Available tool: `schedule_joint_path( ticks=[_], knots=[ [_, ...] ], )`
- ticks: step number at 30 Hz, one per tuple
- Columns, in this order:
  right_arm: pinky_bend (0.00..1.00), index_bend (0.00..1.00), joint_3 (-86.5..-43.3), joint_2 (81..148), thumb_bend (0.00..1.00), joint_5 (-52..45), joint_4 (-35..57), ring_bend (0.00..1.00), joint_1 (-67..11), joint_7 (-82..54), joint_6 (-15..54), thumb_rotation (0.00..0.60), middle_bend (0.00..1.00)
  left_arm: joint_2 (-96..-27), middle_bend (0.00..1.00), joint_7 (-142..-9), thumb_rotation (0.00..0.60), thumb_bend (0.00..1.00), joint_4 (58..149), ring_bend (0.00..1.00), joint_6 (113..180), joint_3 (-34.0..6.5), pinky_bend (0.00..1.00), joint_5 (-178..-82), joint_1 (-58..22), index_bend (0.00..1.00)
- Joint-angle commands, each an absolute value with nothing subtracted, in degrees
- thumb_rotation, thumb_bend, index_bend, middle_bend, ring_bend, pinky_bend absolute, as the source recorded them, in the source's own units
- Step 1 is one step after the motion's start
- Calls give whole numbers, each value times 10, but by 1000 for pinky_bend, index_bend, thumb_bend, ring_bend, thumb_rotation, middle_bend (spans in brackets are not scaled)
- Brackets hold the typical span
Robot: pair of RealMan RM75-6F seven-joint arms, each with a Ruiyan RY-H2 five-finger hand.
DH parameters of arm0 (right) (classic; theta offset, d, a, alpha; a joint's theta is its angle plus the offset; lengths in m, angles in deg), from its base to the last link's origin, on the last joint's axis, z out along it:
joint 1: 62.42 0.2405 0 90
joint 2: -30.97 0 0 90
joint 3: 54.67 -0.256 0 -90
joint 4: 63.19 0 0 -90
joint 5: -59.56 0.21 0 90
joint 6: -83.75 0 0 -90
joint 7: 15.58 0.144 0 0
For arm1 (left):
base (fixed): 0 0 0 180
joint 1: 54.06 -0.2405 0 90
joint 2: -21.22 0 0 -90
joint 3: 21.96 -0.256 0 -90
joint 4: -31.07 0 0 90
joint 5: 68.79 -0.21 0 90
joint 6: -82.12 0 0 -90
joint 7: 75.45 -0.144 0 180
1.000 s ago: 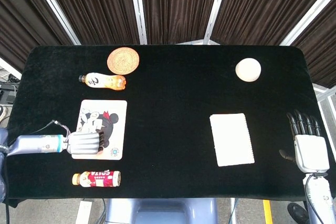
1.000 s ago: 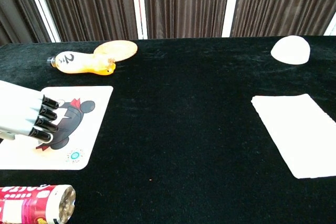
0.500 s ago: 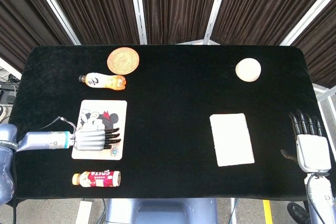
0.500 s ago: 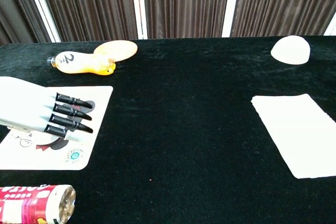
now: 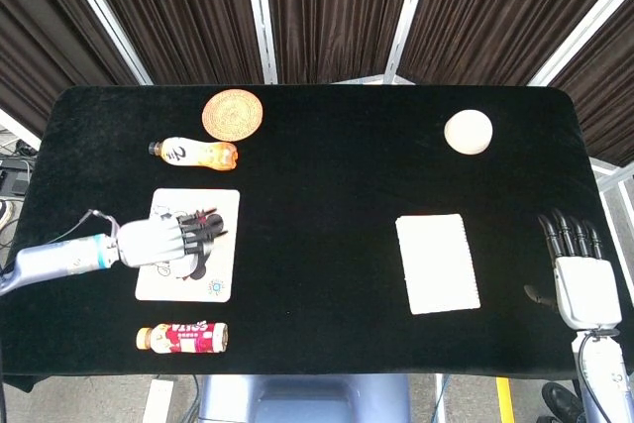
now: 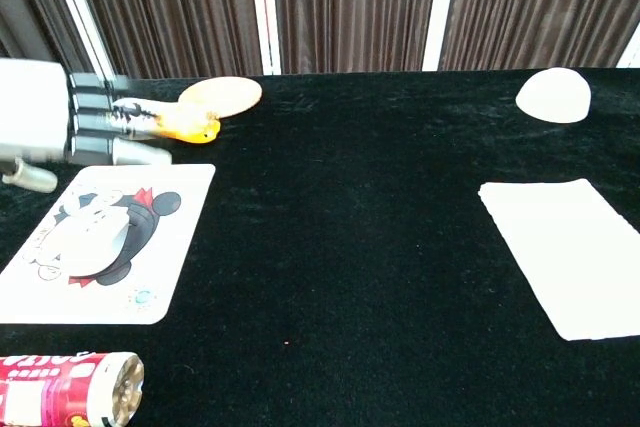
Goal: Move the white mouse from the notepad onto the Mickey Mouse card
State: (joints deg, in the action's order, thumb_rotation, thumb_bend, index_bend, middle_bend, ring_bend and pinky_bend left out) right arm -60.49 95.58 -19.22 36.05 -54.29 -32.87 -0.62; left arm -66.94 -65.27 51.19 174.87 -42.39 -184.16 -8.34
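Observation:
The white mouse (image 6: 86, 238) lies on the Mickey Mouse card (image 6: 170, 247), over the card's drawing. My left hand (image 6: 48, 123) hovers above the card's far left corner with its fingers stretched out and apart, holding nothing. In the head view that left hand (image 5: 161, 240) covers the middle of the card (image 5: 220, 269) and hides the mouse. The white notepad (image 5: 438, 263) lies bare at the right, and the chest view shows this notepad (image 6: 565, 252) too. My right hand (image 5: 580, 276) hovers flat near the table's right front corner, fingers straight, holding nothing.
An orange bottle (image 5: 195, 153) lies behind the card, with a wicker coaster (image 5: 234, 114) further back. A red drink bottle (image 5: 182, 337) lies at the front edge below the card. A white round object (image 5: 468, 132) sits at the back right.
My left hand has risen off the card and drawn back, and its fingers have spread. The white mouse now shows uncovered on the card. The right hand has hardly moved.

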Motion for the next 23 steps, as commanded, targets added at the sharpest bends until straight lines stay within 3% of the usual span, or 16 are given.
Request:
schedule_joint_path(
  ticks=[1, 7, 11, 15, 23],
  knots=[
    [0, 19, -603, 951, 0, -198, 362, 0, -544, -321, -6, 600, 0, -609, 0, -639, 600, 35, 736, 0, 1740, -307, 0, -1685, -153, 0],
    [0, 19, -602, 944, 0, -207, 363, 0, -546, -305, -5, 600, 0, -478, 0, -794, 600, 35, 1117, 0, 1674, -262, 0, -1524, -224, 0],
    [0, 19, -602, 939, 0, -210, 364, 0, -548, -294, -6, 600, 0, -411, 0, -887, 600, 36, 1286, 0, 1641, -263, 0, -1414, -266, 0],
    [0, 19, -602, 933, 0, -218, 367, 0, -551, -282, -11, 600, 0, -389, 0, -911, 600, 38, 1349, 0, 1670, -271, 0, -1381, -314, 0],
    [0, 19, -600, 919, 0, -235, 373, 0, -558, -257, -19, 600, 0, -408, 0, -836, 600, 37, 1321, 0, 1760, -290, 0, -1429, -421, 0]
  ],
)
